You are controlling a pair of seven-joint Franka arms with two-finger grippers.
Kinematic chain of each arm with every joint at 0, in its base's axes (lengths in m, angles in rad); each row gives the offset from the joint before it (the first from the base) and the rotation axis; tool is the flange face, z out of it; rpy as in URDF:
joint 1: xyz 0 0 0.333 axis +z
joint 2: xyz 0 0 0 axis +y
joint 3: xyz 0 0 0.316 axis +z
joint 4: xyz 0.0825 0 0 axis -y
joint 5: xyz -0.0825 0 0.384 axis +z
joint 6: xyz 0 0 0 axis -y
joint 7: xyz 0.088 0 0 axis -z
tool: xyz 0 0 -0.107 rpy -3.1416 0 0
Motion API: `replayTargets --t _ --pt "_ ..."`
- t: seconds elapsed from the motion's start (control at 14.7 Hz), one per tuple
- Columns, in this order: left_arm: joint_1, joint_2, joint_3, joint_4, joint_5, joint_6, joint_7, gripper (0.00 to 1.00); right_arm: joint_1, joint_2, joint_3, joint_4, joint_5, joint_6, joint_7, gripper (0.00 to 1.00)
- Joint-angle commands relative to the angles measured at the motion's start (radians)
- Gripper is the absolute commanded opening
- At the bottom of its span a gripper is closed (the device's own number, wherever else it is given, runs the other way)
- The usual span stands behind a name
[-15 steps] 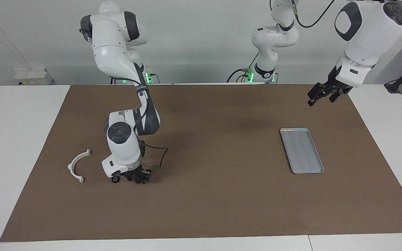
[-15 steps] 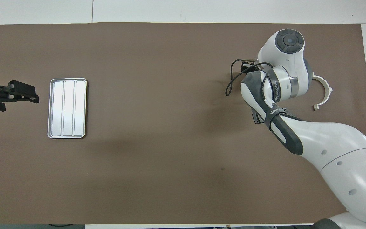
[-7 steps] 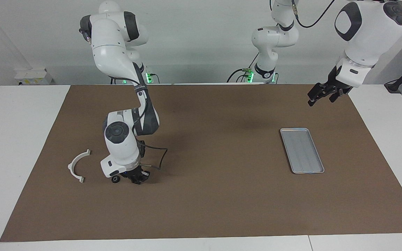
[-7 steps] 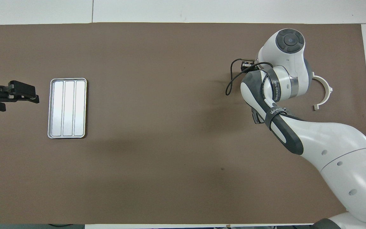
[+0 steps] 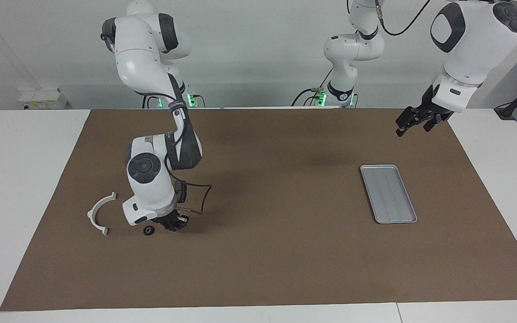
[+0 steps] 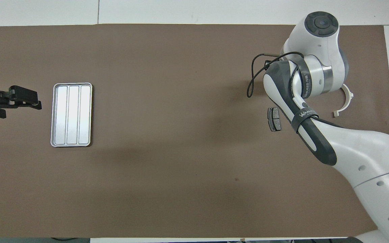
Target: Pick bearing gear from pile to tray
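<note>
Gripper low over the small parts

The right gripper hangs low over the brown mat, just beside a little black round piece. It is pointed down because that is the way to reach small things lying flat. I cannot tell if it is apart, together, or holding something.

The little round piece lies on the mat, close to a white half ring. I think it is the kind of part the job wants. A dark flat pad lies nearer to the robots than the gripper. All these bits sit toward the right arm's end of the table, so the right arm does the picking.

The tray is well apart from them, toward the left arm's end. No part shows in it, so I think the job has a long way to go.

The left gripper waits up in the air near the tray, out of the way. It is open.
</note>
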Motion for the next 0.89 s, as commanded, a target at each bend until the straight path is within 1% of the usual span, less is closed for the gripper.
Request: replayTargets --t 0.0,0.2,0.41,0.61,0.82 --pt "0.002 -0.008 -0.003 -0.004 0.002 -0.013 0.005 1.00 0.015 -0.102 0.021 0.047 0.010 -0.186 -0.011 0.00" --pt "0.002 -0.008 -0.003 -0.004 0.002 -0.013 0.005 1.00 0.027 -0.173 0.103 0.118 0.040 -0.332 0.041 0.00" --pt "0.002 -0.008 -0.003 -0.006 0.002 -0.013 0.005 1.00 0.065 -0.190 0.174 0.159 0.073 -0.370 0.254 0.00" --pt "0.002 -0.008 -0.003 -0.004 0.002 -0.013 0.005 1.00 0.183 -0.189 0.188 0.158 0.070 -0.305 0.555 0.00" --pt "0.002 -0.008 -0.003 -0.004 0.002 -0.013 0.005 1.00 0.277 -0.166 0.188 0.144 0.064 -0.222 0.708 0.00"
